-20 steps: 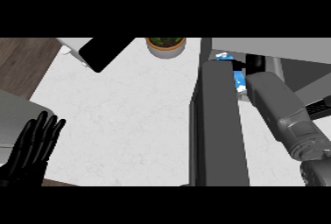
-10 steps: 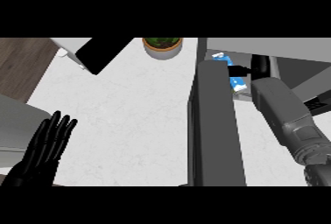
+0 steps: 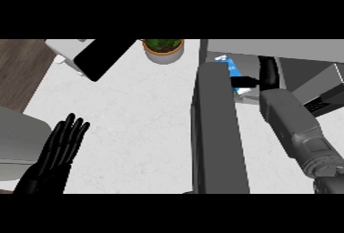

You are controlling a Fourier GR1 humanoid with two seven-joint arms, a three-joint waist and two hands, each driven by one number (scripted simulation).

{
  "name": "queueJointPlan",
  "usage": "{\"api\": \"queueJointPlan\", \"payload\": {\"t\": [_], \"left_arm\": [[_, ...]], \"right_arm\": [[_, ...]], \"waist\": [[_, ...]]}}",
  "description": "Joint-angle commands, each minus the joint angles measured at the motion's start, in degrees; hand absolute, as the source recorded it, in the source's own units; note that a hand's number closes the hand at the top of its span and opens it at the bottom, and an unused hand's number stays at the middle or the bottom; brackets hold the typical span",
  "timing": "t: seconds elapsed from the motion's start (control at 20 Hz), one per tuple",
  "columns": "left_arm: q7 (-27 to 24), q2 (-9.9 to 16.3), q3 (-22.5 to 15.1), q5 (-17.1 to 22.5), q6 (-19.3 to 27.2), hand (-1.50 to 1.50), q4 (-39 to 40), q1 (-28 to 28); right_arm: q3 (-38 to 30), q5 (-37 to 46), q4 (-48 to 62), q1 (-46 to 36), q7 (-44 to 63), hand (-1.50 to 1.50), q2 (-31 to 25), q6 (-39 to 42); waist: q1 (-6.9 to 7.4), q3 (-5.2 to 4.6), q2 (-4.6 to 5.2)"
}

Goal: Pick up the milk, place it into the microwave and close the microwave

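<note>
The surface (image 3: 141, 113) is white with faint grey mottling. The blue-and-white milk carton (image 3: 236, 75) shows beside the dark grey microwave door (image 3: 216, 132). Both hands are black, the left hand (image 3: 57, 157) and right hand (image 3: 267, 73); the forearm (image 3: 295, 127) is grey. A green plant sits in a grey round pot (image 3: 163, 51) with an orange-brown rim at the surface's far edge.

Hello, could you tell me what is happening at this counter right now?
The robot's right hand reaches past the open microwave door and is at the blue-and-white milk carton inside the microwave. The door is not yet closed. The left hand rests open at the lower left over the counter, and a potted plant stands at the back.
</note>
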Motion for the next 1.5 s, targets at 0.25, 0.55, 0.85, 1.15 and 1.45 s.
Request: {"api": "queueJointPlan", "payload": {"t": [0.25,0.55,0.85,1.15,1.45], "left_arm": [[3.4,-0.1,-1.7,0.2,-0.4,-1.50,3.6,-4.3],[0.2,1.0,-4.3,-2.2,-2.8,-1.50,9.5,-4.7],[1.0,3.5,-6.5,-2.8,-7.4,1.50,13.5,-9.1],[0.9,0.9,-8.3,-6.9,-5.5,1.50,21.6,-15.1],[-2.4,-0.2,-14.8,-15.8,0.6,1.50,27.7,-16.6]], "right_arm": [[-1.4,-1.6,-0.8,4.6,-5.0,-1.50,2.0,9.6],[-2.2,-2.8,-2.1,8.2,-7.6,-1.50,1.9,15.5],[-1.0,-2.3,-3.9,14.3,-12.1,-1.50,6.0,15.1],[0.8,-2.4,-10.2,21.4,-14.9,-1.50,5.0,19.0],[4.4,-2.2,-20.0,30.2,-12.0,-1.50,4.9,23.6]], "waist": [[-2.54,-0.05,-1.01],[-4.31,-0.19,-2.00],[-5.67,-0.27,-2.62],[-6.78,-0.33,-3.03],[-8.22,-0.43,-3.48]]}}
